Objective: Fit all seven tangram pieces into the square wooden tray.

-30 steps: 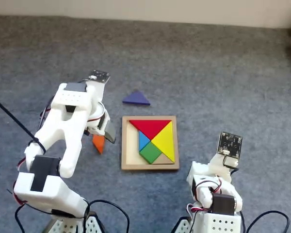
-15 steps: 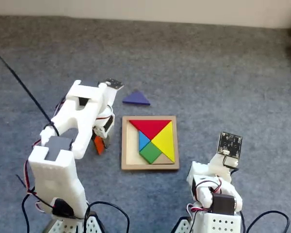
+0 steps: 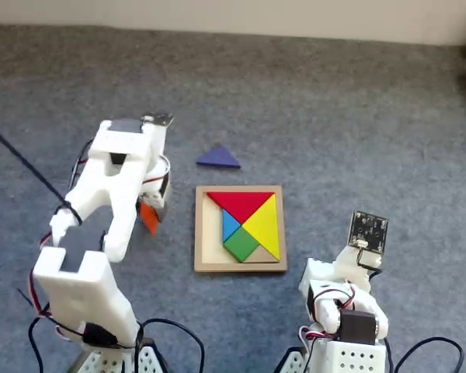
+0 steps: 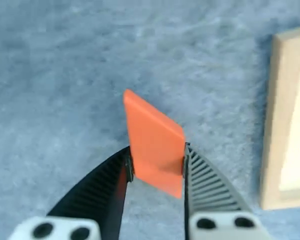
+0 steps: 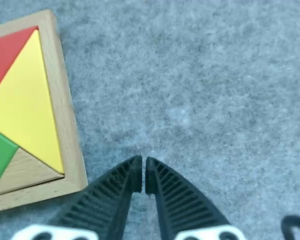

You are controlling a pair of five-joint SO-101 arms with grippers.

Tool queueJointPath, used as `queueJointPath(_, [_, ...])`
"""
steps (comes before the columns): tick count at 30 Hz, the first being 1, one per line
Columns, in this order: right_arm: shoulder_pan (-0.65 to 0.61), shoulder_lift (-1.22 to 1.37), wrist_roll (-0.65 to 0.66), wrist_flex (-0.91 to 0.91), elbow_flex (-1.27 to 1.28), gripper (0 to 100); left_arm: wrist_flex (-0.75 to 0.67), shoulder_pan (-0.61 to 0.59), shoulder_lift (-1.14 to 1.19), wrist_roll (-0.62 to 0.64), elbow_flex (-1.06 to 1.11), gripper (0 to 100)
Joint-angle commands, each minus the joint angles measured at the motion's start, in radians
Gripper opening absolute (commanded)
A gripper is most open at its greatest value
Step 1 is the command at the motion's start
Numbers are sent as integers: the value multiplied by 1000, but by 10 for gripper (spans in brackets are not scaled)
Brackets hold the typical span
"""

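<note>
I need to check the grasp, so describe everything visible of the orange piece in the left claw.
The flat orange parallelogram tangram piece looks like smooth painted wood, matte and unmarked. The left claw is shut on it, black ribbed fingers pressing two opposite edges, its far corner jutting out. It is over grey carpet, beside and apart from the square wooden tray.

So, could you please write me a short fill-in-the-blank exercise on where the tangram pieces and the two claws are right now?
1. The left claw is shut on the parallelogram piece, whose colour is ____.
2. In the wooden tray, the big triangle next to the red triangle is ____.
3. The purple piece lying outside the tray has the shape of a ____.
4. The right claw holds nothing and is ____.

Missing words: orange; yellow; triangle; shut.
</note>
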Motion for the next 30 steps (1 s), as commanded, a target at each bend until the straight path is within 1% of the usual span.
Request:
queueJointPath(1, [-12,-22,6,8,136,33,32,82,-110,87,-35,56])
queueJointPath(5, [-12,-22,6,8,136,33,26,165,-124,230,-44,56])
queueJointPath(7, [-12,-22,6,8,136,33,23,196,-116,269,-45,56])
queueJointPath(9, [-13,-22,6,8,136,33,-9,220,-110,295,-45,56])
queueJointPath(15, [-41,-22,6,8,136,33,-91,254,-101,404,-33,56])
queueJointPath(19, [-42,-22,6,8,136,33,-130,302,-51,445,-35,56])
queueJointPath(23, [-42,-22,6,8,136,33,-160,361,-16,445,-36,56])
queueJointPath(26, [-42,-22,6,8,136,33,-160,367,-5,445,-42,66])
queueJointPath(27, [-42,-22,6,8,136,33,-160,367,-2,445,-42,86])
queueJointPath(30, [-42,-22,6,8,136,33,-153,374,-1,448,-38,191])
